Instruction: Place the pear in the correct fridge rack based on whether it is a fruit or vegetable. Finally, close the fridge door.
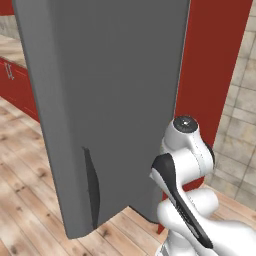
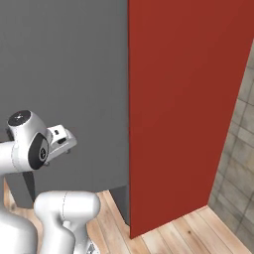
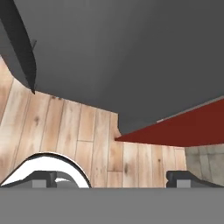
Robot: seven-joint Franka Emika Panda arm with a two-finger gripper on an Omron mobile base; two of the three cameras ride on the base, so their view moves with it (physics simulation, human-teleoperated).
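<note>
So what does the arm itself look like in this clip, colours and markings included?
The arm is glossy white with rounded, bulbous links. A black band runs along one link, and a dark round joint face shows in the right base view. Each joint cap is a grey disc with small markings. The fingers are small, dark and blocky. No loose cables show.

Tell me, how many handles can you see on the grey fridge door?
1: a dark vertical handle low on the fridge door, near its left edge. Others may be hidden.
</note>
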